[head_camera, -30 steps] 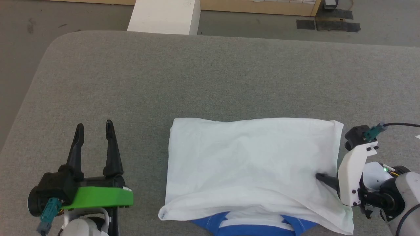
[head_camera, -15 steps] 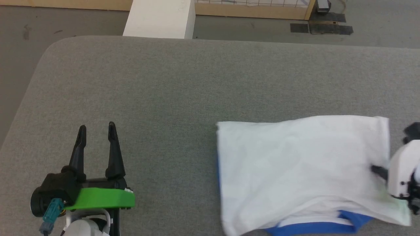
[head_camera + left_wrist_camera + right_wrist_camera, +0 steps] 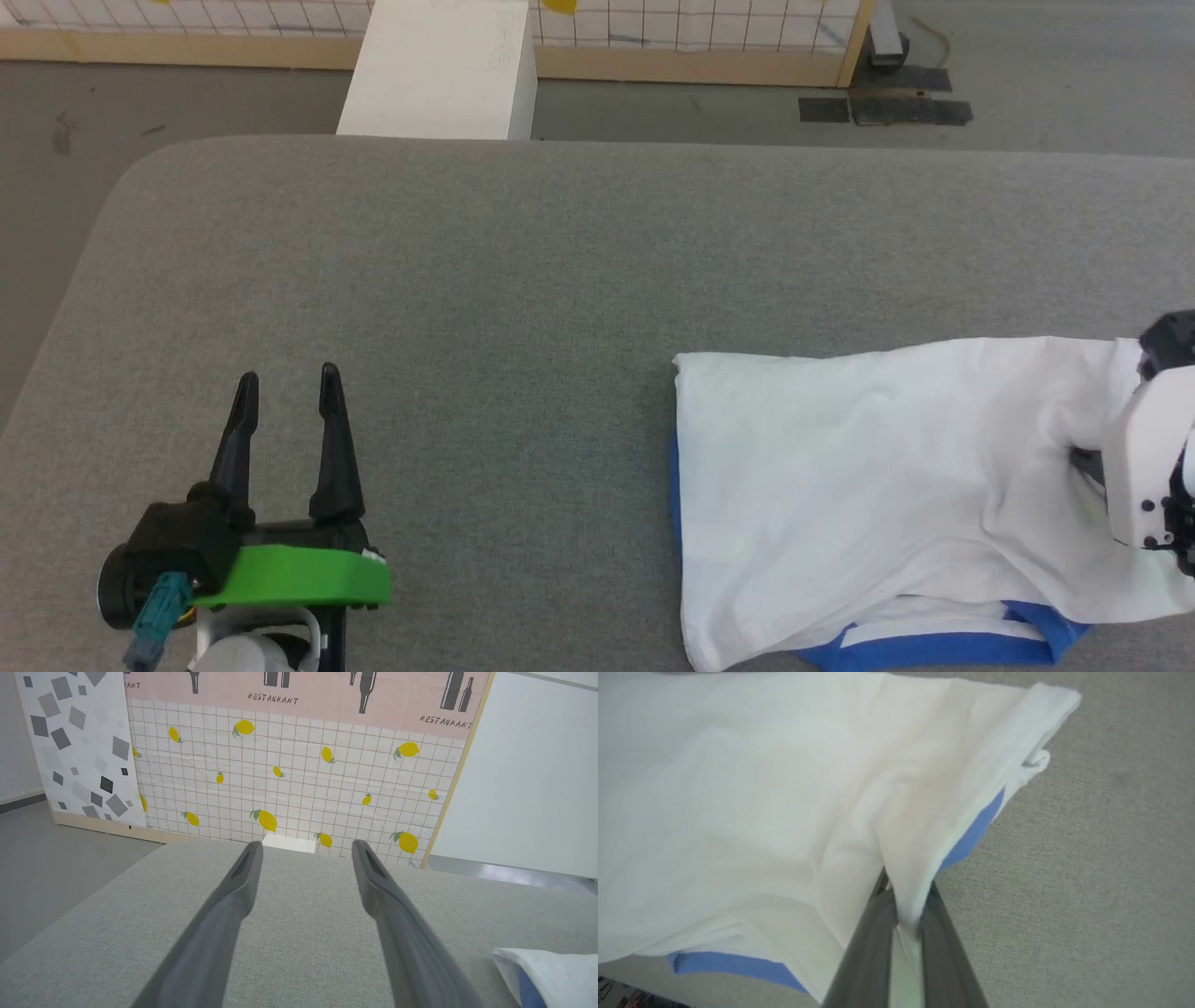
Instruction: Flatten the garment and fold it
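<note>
Shirt (image 3: 868, 467): folded, now dragged further right; right gripper (image 3: 908, 896) clamps its edge; left gripper (image 3: 285, 392) spread, empty; probably starting another fold.

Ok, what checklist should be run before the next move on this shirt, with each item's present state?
1. Right gripper holds the garment: ok, shut on a white fold.
2. Left gripper free: ok, open, apart from the cloth.
3. Garment flat: not ok, creases run toward the grip.
4. Garment wholly on the table: cannot tell, it runs past the head view's edge.
</note>
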Robot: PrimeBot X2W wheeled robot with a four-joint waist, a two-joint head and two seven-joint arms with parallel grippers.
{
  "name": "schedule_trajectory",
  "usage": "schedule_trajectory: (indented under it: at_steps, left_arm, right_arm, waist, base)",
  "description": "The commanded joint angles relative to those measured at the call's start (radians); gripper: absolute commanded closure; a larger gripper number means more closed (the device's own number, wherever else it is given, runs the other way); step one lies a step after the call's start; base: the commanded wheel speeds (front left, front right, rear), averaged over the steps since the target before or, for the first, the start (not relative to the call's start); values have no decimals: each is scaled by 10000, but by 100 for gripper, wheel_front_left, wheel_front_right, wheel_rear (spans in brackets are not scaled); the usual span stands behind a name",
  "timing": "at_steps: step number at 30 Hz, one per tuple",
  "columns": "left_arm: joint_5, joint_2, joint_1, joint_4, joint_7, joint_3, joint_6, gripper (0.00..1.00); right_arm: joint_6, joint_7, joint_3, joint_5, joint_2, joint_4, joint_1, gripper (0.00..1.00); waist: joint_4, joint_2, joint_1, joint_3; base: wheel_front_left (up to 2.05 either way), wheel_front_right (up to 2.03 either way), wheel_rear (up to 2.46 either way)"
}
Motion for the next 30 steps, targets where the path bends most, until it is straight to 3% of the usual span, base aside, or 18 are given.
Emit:
schedule_trajectory:
  at_steps: [1, 8, 13, 18, 30]
  left_arm:
    - [-6, -30, 133, 3, -36, 13, -61, 0]
    - [-38, -65, 251, 34, -36, -16, -77, 0]
    - [-77, -87, 270, 65, -36, -67, -98, 0]
    - [-114, -105, 187, 94, -36, -147, -141, 0]
    - [-201, -145, 23, 100, -36, -284, -149, 0]
  right_arm:
    - [-15, 226, 135, 153, -81, -467, 125, 100]
    - [-15, 1288, 1114, 798, -161, -3005, 249, 100]
    - [-15, 1308, 2144, 1023, 231, -3605, -74, 100]
    - [-15, 1131, 3373, 1138, 586, -3279, -588, 100]
    - [-15, 114, 5452, 1332, 1196, -1015, -1974, 100]
  waist:
    - [-45, 0, -1, -94]
    - [15, 0, -1, -270]
    - [124, 0, -1, -297]
    - [316, 0, -1, -202]
    - [773, 0, -1, 266]
  base:
    - [0, 0, 0]
    - [0, 0, 0]
    - [0, 0, 0]
    - [0, 0, 0]
    - [0, 0, 0]
